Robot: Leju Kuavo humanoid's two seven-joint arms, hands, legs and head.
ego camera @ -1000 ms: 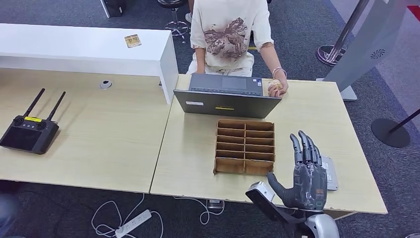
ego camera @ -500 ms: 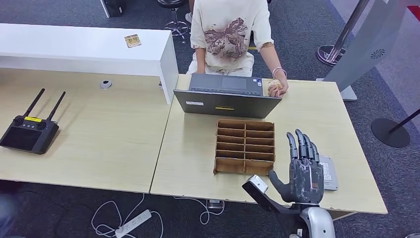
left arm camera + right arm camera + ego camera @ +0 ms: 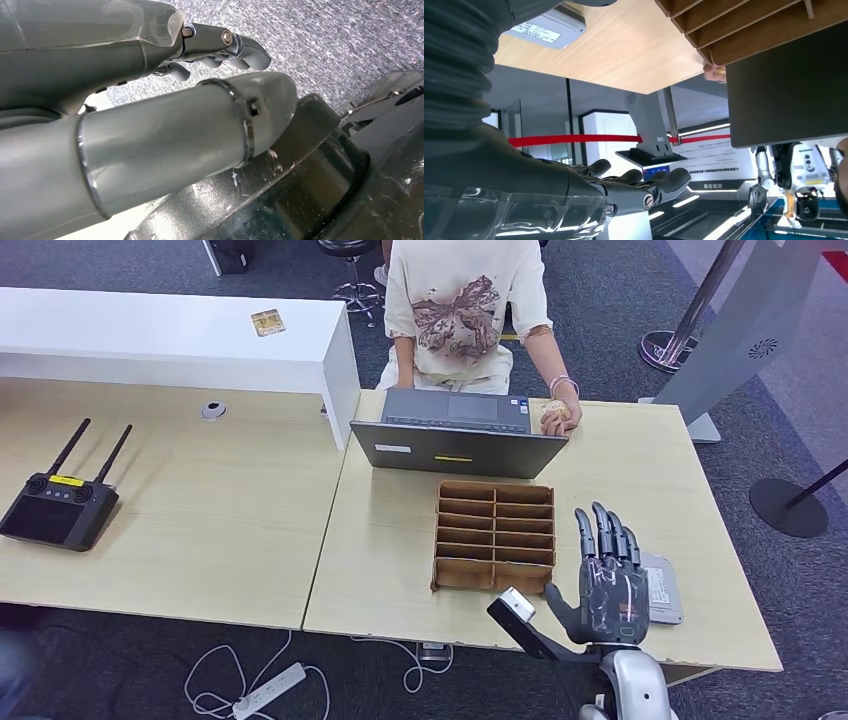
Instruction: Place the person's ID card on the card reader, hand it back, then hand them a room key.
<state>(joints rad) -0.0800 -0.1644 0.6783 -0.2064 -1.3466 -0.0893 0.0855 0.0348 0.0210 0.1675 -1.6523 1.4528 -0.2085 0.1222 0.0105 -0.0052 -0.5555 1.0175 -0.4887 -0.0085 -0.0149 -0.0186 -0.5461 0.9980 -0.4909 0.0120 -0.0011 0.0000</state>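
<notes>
- Card reader [image 3: 664,589]: a flat, pale grey slab with a printed label on top, lying at the lower right of the head view on the light wooden desk, near its front edge (its left part is hidden).
- Small tan card [image 3: 267,322]: lies flat, slightly askew, on the white counter at upper left.

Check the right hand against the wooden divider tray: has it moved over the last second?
Yes. The right hand has drifted toward the robot's left, closing on the wooden divider tray and uncovering more of the card reader; its fingers remain spread, holding nothing.
</notes>
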